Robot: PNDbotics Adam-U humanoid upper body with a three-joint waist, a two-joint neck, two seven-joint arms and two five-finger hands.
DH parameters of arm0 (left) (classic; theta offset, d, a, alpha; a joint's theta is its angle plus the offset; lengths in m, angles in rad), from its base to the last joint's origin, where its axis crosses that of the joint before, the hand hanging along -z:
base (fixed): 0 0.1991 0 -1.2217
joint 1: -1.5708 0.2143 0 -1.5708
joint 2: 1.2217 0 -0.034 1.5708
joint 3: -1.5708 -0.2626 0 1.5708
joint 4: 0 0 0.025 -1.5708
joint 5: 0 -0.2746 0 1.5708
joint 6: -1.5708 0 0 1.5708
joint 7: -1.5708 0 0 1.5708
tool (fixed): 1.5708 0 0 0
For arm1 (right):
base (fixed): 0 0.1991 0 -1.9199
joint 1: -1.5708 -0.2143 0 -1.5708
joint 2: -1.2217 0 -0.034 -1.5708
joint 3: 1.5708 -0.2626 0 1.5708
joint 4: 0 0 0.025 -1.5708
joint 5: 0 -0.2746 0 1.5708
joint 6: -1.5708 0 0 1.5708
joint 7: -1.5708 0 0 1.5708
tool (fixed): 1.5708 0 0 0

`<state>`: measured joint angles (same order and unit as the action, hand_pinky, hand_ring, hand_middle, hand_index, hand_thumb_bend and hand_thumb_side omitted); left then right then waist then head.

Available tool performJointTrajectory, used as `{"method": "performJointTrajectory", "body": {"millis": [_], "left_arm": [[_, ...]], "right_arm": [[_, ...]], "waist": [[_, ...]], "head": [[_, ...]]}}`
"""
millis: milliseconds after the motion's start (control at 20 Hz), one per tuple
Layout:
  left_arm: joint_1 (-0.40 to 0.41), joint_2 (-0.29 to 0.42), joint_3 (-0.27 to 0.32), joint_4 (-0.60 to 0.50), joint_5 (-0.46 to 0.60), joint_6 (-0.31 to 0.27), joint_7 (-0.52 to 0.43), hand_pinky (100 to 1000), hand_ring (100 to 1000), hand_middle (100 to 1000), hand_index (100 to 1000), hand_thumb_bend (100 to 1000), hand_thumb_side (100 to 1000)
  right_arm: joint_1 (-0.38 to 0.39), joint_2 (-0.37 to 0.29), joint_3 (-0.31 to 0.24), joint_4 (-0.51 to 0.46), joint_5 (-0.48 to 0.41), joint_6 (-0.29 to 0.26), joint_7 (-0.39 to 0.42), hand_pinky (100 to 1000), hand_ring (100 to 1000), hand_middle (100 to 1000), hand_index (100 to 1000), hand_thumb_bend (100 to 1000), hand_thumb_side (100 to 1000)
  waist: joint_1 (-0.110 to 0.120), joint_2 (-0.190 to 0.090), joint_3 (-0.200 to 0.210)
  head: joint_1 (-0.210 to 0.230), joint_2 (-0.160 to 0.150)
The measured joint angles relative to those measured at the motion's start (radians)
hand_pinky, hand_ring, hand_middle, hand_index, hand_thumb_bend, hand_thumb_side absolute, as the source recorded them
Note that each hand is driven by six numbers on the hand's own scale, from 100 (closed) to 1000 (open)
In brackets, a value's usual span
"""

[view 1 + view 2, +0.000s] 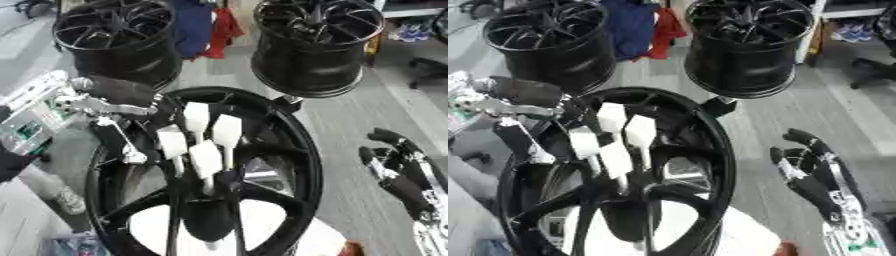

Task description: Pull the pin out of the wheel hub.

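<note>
The black spoked wheel hub (262, 165) lay flat; the left robot hand (197, 142) spread dark fingers at its rim. The right robot hand (811, 170) rested relaxed. No readable writing.

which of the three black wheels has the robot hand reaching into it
The large near wheel in the foreground: the left robot hand reaches in at its rim. The two far wheels, left and right, stand untouched.

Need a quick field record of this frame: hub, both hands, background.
wheel hub: black wheel hub in front of robot, face up, spokes visible
left hand: left hand over the hub's upper-left rim, dark fingers spread
right hand: right hand idle at lower right, fingers relaxed, holding nothing
pin: cannot tell
background: two black rims standing behind
</note>
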<state>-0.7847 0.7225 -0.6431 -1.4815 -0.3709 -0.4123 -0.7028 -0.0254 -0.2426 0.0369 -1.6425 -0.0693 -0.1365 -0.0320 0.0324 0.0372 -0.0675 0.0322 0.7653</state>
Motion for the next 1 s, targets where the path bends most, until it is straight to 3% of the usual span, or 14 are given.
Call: {"method": "performJointTrajectory", "body": {"millis": [450, 800, 1000], "left_arm": [[-0.002, -0.029, -0.017, 0.034, -0.017, -0.013, 0.013, 510, 635, 716, 804, 215, 259], [-0.002, -0.039, -0.025, 0.037, -0.021, -0.023, 0.023, 412, 529, 619, 741, 100, 139], [-0.002, -0.039, -0.026, 0.037, -0.018, -0.027, 0.027, 336, 469, 569, 700, 100, 100]], "right_arm": [[0.0, 0.0, 0.0, 0.0, 0.0, 0.0, 0.0, 632, 646, 770, 827, 364, 301], [0.0, 0.0, 0.0, 0.001, 0.0, 0.0, 0.0, 632, 645, 770, 827, 363, 302], [0.0, 0.0, 0.0, 0.001, 0.0, 0.0, 0.0, 632, 645, 770, 827, 364, 305]], "waist": [[0.0, 0.0, -0.001], [0.002, 0.0, -0.002], [0.002, 0.0, -0.002]], "head": [[0.003, 0.0], [0.004, 0.0], [0.004, 0.0]]}}
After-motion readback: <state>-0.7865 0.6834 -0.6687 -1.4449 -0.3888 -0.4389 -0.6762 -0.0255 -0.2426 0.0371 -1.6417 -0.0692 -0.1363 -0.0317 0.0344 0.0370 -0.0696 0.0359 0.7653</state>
